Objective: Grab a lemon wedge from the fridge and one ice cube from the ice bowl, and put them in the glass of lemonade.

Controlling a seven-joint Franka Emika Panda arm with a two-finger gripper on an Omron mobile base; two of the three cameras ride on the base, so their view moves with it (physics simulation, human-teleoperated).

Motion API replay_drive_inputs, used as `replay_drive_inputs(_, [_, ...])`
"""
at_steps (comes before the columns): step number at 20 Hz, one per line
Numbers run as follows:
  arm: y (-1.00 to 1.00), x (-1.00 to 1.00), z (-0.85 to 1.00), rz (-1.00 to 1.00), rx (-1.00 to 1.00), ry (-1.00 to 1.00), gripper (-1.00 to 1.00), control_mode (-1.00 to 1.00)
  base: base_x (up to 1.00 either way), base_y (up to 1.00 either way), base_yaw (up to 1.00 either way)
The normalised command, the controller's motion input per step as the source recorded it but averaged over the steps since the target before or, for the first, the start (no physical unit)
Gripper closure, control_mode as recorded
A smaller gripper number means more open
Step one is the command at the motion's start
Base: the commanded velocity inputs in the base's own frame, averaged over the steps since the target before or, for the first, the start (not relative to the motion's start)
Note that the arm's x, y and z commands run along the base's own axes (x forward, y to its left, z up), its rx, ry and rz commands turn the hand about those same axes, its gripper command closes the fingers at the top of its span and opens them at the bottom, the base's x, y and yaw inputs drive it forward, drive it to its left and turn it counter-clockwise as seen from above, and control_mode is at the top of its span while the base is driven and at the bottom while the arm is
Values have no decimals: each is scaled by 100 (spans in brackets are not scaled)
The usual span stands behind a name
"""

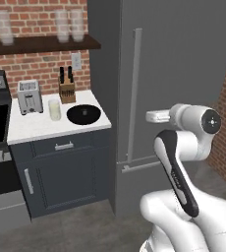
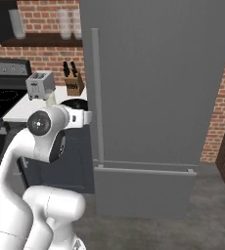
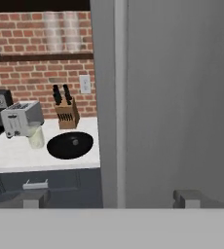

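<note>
Beside fridge (image 3: 182, 97), possibly ice bowl (image 3: 70, 145).

The fridge (image 1: 183, 64) door stands shut, its handle (image 1: 134, 93) unobstructed in front.

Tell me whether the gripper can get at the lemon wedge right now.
Probably not: the fridge door is shut, so anything inside is closed off. The gripper sits open near the handle, holding nothing.
</note>
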Motion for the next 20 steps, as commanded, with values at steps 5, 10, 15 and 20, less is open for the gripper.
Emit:
replay_drive_inputs(5, [0, 34, 12, -3, 0, 0, -100, -100, 0, 0, 0])
replay_drive_inputs(10, [0, 39, 10, -2, 0, 0, -100, -100, 0, 0, 0])
replay_drive_inputs(15, [0, 53, 1, 0, 1, 2, -100, -100, 0, 0, 0])
replay_drive_inputs(20, [0, 58, 0, 0, 0, 1, -100, -100, 0, 0, 0])
